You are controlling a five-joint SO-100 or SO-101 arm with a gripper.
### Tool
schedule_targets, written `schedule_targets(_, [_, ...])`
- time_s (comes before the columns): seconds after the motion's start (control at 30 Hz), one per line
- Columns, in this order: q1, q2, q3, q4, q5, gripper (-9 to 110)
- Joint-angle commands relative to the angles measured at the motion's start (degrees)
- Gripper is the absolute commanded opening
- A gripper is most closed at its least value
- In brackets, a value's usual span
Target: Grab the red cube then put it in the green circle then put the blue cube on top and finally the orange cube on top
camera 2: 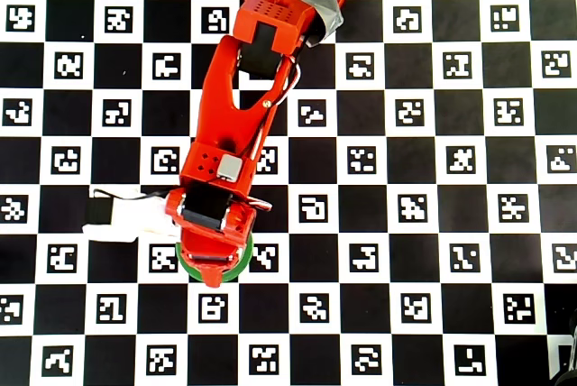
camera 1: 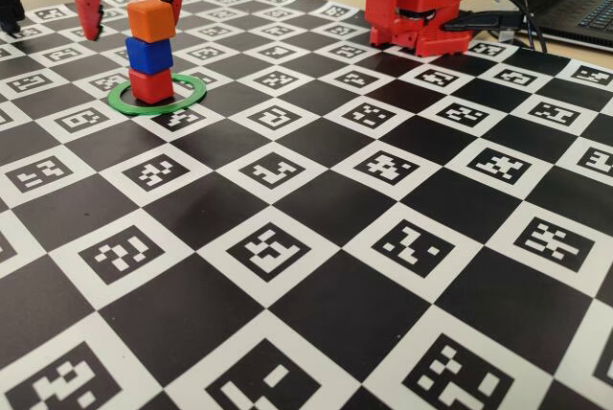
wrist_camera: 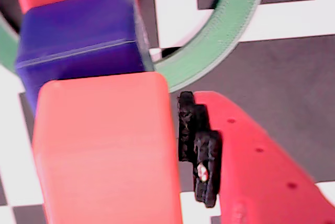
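— Where are the cubes?
— Upper left of the fixed view: red cube (camera 1: 151, 84) inside the green circle (camera 1: 156, 96), blue cube (camera 1: 149, 54) on it, orange cube (camera 1: 151, 20) on top.
— And the gripper (camera 1: 132, 12)?
— Spread wide around the orange cube, gripping nothing; one finger (wrist_camera: 201, 148) sits just beside it in the wrist view.

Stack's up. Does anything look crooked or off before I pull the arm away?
Slightly. In the fixed view the orange cube sits twisted relative to the blue cube and red cube, which rests inside the green circle. The gripper is open around the stack.
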Motion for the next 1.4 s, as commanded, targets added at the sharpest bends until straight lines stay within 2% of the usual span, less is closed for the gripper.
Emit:
schedule_targets(0.0, [0.2,4.0,-6.8,3.8,-0.3,48])
schedule_targets(0.7, [-1.5,16.2,-1.7,5.8,-1.1,45])
schedule_targets(1.07, [-2.9,29.3,6.1,5.8,2.0,42])
schedule_targets(1.17, [-3.5,33.2,9.8,5.7,1.9,35])
schedule_targets(1.37, [-4.5,41.8,23.6,2.3,-0.5,8])
